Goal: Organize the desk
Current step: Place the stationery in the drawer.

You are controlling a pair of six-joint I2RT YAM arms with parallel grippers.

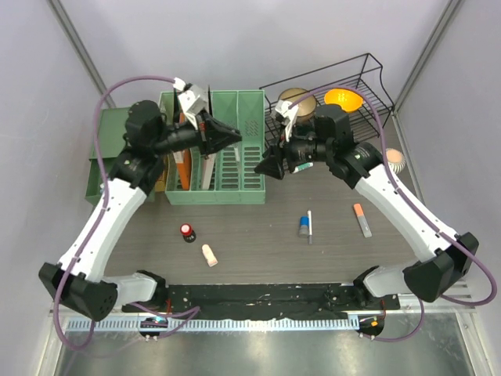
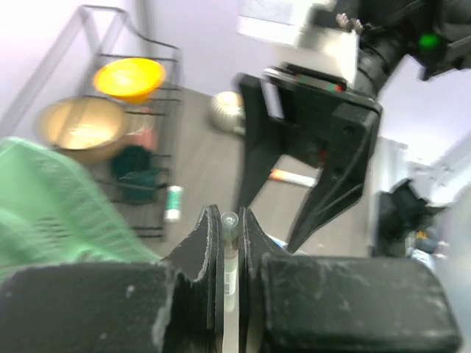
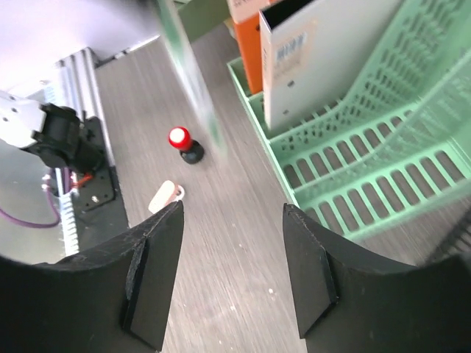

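The large, flat dark grey-brown wood-grain surface (image 1: pixel 258 243) spreads beneath both arms, with its black rail along the near edge by the arm bases. The left hand (image 1: pixel 233 135) is raised over the green slotted plastic file rack (image 1: pixel 235 168) at the far left. Its fingers (image 2: pixel 210 243) are clamped together on a slim whitish tube with a clear round tip (image 2: pixel 229 246). The right hand (image 3: pixel 232 235) hangs just beside the rack's right end, its fingers wide apart with nothing between them.

An orange book (image 3: pixel 246 37) and a white book with a barcode label (image 3: pixel 324 59) stand upright in the rack. On the surface lie small things, among them:
- a small black piece with a red cap (image 1: pixel 187 231)
- a stubby cream cylinder (image 1: pixel 209 254)
- a blue-grey cap (image 1: pixel 302 228) beside a thin white pen (image 1: pixel 309 222)
- an orange-tipped grey marker (image 1: pixel 362 220)

A black wire basket (image 1: pixel 368 57) at the far right holds a tan bowl (image 1: pixel 296 95) and an orange bowl (image 1: pixel 343 99).
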